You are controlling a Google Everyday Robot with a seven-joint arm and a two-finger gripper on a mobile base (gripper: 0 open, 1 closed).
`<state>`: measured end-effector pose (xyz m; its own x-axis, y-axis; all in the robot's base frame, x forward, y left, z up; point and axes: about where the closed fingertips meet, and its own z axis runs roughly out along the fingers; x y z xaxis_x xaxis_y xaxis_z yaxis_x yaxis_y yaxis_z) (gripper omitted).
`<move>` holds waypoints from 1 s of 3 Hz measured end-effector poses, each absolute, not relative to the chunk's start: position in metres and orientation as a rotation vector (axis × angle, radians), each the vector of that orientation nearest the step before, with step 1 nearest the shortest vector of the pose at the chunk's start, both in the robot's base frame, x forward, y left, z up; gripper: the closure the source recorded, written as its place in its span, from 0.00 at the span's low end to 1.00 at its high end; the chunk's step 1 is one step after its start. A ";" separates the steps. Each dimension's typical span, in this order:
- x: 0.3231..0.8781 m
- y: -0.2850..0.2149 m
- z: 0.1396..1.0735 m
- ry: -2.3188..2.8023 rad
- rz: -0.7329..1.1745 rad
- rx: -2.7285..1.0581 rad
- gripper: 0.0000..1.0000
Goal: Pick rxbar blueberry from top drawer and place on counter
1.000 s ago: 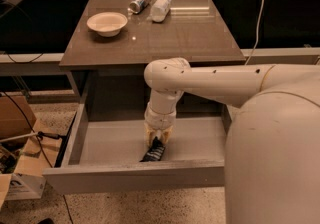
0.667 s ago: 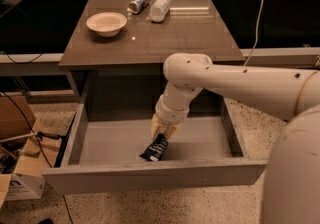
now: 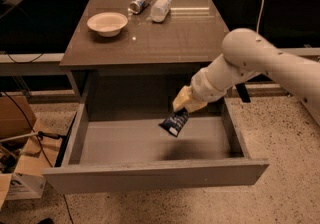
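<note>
The rxbar blueberry [image 3: 174,123] is a dark navy wrapper hanging tilted from my gripper [image 3: 181,108], which is shut on its upper end. The bar is lifted clear of the grey floor of the open top drawer [image 3: 150,175] and casts a shadow on it. My white arm reaches in from the right, over the drawer's right side. The gripper is below and in front of the front edge of the counter [image 3: 165,38].
On the counter stand a white bowl [image 3: 107,22] at the left, a silver-blue can [image 3: 139,3] and a clear plastic bottle [image 3: 161,7] lying at the back. Cardboard boxes [image 3: 17,168] sit on the floor to the left of the drawer.
The gripper has risen and moved right with the bar, lifting it off the drawer floor. The arm has swung out to the right.
</note>
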<state>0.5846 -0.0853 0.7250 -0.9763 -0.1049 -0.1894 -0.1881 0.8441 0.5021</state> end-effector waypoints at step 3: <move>0.718 -0.151 0.863 2.523 0.744 -0.172 1.00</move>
<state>0.7180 -0.1510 0.8633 -0.8667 0.0201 -0.4983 -0.2537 0.8426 0.4751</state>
